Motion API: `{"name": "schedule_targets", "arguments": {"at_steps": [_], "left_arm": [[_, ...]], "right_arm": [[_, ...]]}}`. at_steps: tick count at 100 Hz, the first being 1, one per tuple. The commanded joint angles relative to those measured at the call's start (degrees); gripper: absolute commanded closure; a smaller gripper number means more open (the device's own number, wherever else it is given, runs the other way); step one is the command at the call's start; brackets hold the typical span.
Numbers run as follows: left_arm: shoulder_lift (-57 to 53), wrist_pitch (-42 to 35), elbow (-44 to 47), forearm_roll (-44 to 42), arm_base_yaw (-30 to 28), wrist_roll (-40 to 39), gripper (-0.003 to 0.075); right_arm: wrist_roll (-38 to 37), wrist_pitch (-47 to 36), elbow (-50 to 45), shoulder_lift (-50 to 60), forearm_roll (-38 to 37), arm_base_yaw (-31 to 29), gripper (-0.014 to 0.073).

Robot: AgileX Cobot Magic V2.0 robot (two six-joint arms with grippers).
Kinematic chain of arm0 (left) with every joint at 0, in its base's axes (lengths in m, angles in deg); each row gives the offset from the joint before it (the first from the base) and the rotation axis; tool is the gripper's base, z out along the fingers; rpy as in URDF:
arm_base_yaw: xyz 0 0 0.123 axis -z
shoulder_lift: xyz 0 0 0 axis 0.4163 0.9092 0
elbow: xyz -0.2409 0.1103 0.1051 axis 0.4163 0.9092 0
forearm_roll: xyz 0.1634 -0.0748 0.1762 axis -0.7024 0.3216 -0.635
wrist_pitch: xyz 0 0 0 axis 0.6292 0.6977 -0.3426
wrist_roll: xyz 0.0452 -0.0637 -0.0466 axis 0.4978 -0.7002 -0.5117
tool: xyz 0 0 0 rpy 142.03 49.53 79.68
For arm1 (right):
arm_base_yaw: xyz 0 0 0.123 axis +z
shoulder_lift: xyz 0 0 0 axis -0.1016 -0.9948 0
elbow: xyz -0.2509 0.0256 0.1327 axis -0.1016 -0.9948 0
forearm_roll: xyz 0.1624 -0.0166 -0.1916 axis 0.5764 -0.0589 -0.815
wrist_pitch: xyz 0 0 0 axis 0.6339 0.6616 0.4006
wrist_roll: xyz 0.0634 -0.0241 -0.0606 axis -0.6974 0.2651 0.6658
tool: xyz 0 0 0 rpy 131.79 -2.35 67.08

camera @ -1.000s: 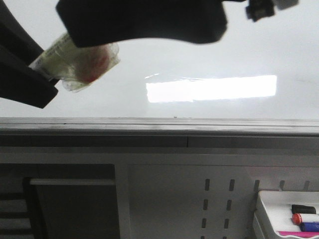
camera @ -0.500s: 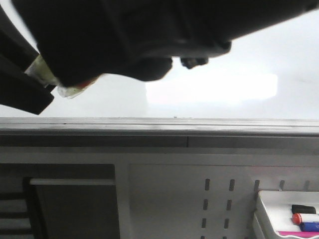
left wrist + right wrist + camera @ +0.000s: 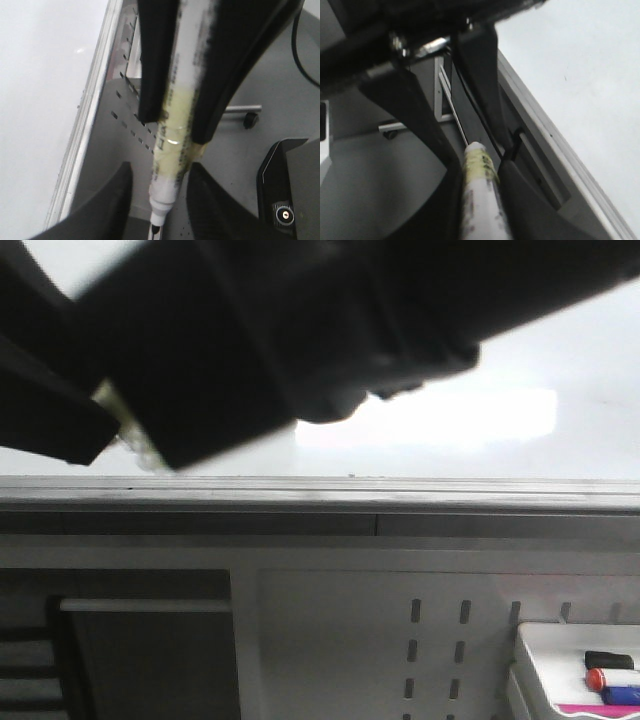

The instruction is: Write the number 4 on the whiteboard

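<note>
A white marker [image 3: 172,130] with yellowed tape runs between the right gripper's black fingers [image 3: 150,65], which clamp its barrel. Its nib end points down into my left gripper [image 3: 160,169], whose jaws stand open with a gap on each side of the nib. In the right wrist view the marker [image 3: 480,200] lies pressed between the right gripper [image 3: 477,165] jaws. The whiteboard [image 3: 560,350] is glossy white with a bright reflection and a grey rail [image 3: 320,490]. It also shows as the whiteboard [image 3: 40,100] and the whiteboard [image 3: 580,75]. No number 4 shows on it.
The right arm [image 3: 300,330] fills the upper front view, with the left gripper [image 3: 45,410] at the left edge. A white tray [image 3: 530,660] with spare markers sits at the lower right. Below the rail is a grey perforated panel [image 3: 440,640].
The right arm has swung down and left across the front view. It now covers the marker's red end, which showed a second ago.
</note>
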Motion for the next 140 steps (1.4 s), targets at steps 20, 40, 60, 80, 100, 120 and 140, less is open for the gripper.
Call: {"name": "schedule_targets", "arguments": {"at_steps": [20, 40, 60, 80, 100, 120, 140], "left_arm": [[-8.6, -3.4, -0.9, 6.0, -4.8, -8.9, 0.0334], [-21.3, -8.1, 5.2, 7.0, -12.4, -17.8, 0.0437], [-34.8, -18.6, 16.6, 16.9, -14.3, -20.9, 0.0612], [-41.4, -22.3, 23.0, 21.4, -14.3, -20.9, 0.0741], [-41.9, -21.6, 23.6, 21.5, -14.3, -20.9, 0.0741], [-41.9, -21.4, 23.6, 21.5, -14.3, -20.9, 0.0741], [-41.9, -21.4, 23.5, 21.5, -14.3, -20.9, 0.0741]], "right_arm": [[0.1, -1.2, -1.0, 4.3, 0.0, -4.7, 0.0647], [0.1, -3.6, -3.3, 6.6, -0.7, -11.9, 0.0647], [0.1, -14.1, -3.1, 4.3, -1.1, -21.3, 0.0647], [0.2, -20.4, -2.9, 0.7, -1.1, -28.0, 0.0647], [5.4, -19.3, 0.4, -2.0, -1.1, -28.7, 0.0647], [6.1, -14.2, 4.3, -4.7, -1.1, -28.7, 0.0646], [8.0, -13.6, 6.7, -7.4, -1.1, -29.2, 0.0645]]}}
